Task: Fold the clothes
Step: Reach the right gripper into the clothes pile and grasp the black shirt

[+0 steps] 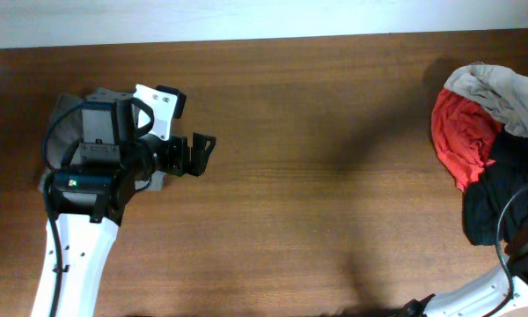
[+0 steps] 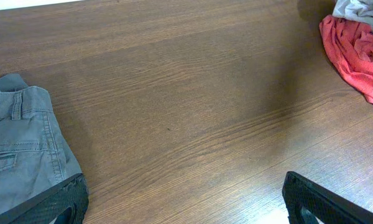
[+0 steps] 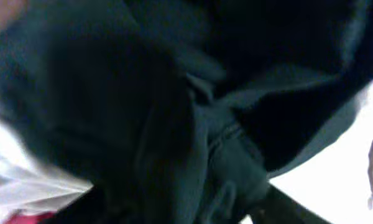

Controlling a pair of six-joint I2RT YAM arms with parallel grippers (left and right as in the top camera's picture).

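Grey trousers [image 1: 69,132] lie at the left of the table, partly under my left arm; they also show in the left wrist view [image 2: 22,149]. My left gripper [image 1: 200,155] is open and empty over bare wood to the right of the trousers, its fingertips showing in the left wrist view [image 2: 185,202]. A heap of clothes sits at the right edge: a beige piece [image 1: 502,88], a red piece [image 1: 462,132] and a black garment [image 1: 497,198]. My right gripper [image 3: 186,211] is pushed into the black garment [image 3: 174,106], which fills its blurred view; its fingers look apart with fabric between them.
The wooden table [image 1: 334,176] runs between the trousers and the heap. The red piece [image 2: 354,53] shows at the far right in the left wrist view. My right arm [image 1: 510,264] enters from the bottom right corner, beside the heap.
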